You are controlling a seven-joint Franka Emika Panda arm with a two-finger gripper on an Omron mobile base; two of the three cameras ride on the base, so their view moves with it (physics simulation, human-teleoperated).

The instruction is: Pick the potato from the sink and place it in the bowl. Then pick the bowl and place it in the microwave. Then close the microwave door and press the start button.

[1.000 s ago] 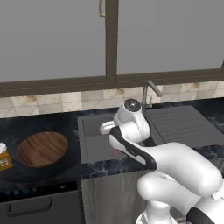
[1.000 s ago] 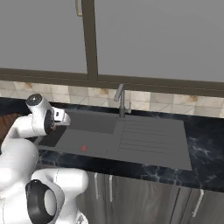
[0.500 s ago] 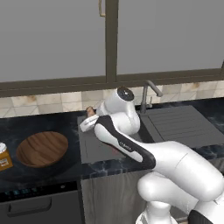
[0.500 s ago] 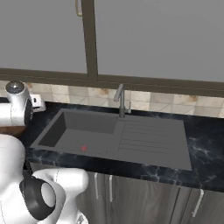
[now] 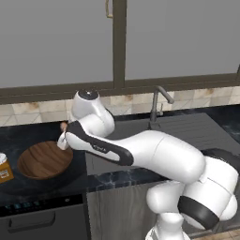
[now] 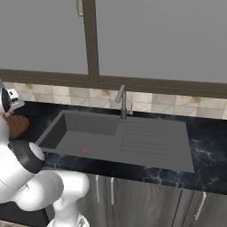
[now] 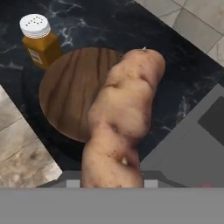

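potato: 1 | bowl: 1 | spice jar: 1 | sink: 1 | faucet: 1 | small red thing: 1

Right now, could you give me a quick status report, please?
Gripper shut on potato, at bowl's back right edge. Bowl empty. Spice jar beside bowl, not in the way.
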